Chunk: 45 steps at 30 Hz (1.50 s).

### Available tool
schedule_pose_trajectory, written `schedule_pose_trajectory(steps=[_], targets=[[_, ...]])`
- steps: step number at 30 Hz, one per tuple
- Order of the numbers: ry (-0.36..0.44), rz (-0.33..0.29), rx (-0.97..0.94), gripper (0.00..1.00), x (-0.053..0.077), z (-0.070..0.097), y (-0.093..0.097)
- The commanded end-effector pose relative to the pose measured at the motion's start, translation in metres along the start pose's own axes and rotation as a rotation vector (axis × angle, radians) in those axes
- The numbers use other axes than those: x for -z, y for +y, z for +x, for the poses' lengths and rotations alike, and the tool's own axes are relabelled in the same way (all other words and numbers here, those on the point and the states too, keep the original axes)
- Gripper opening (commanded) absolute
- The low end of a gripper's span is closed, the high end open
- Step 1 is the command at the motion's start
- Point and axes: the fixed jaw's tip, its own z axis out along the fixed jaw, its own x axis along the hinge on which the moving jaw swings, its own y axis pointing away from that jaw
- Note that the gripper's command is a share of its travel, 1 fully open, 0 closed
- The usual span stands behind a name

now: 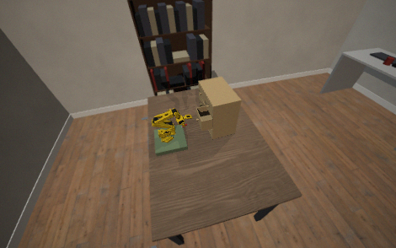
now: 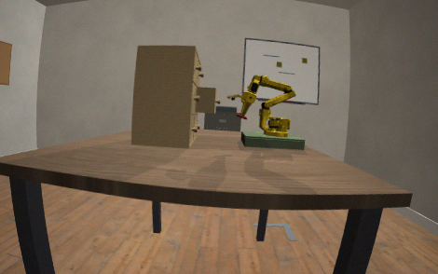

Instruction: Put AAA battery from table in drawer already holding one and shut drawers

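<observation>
Gripper (image 2: pixel 235 98) nearly closed, clamped on something thin; too small to resolve, can't confirm it's the AAA battery, and no battery visible on the worktop in either view. Gripper is raised off the worktop, pointing mostly down, near the open drawer's front but apart from it. A small red part (image 2: pixel 240 115) hangs below the wrist. Yellow five-joint arm (image 2: pixel 272 100) is folded with elbow high and stands on a green rectangular base plate (image 2: pixel 294 143). Tan wooden drawer cabinet (image 2: pixel 163 95) is upright on the brown wood-grain worktop (image 2: pixel 210 172), drawer fronts facing the arm; one drawer partway up is pulled out, the others look shut. Drawer contents aren't visible. Behind, against the wall: dark bookshelf (image 1: pixel 134 25), plus whiteboard (image 2: pixel 281 70) in the exterior view.
</observation>
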Motion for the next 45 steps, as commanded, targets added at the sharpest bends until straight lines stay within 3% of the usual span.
schedule_pose_trajectory(steps=[1,5,17,22,34,39,45], targets=[[0.004,0.001,-0.002,0.0,0.0,0.002,-0.001],[0.004,0.001,-0.002,0.0,0.0,0.002,-0.001],[-0.301,0.007,-0.004,0.0,0.047,-0.013,-0.001],[-0.301,0.007,-0.004,0.0,0.047,-0.013,-0.001],[-0.607,0.012,-0.008,0.0,0.093,-0.028,-0.001],[-0.607,0.012,-0.008,0.0,0.093,-0.028,-0.001],[-0.759,0.013,-0.01,0.0,0.115,-0.037,-0.001]])
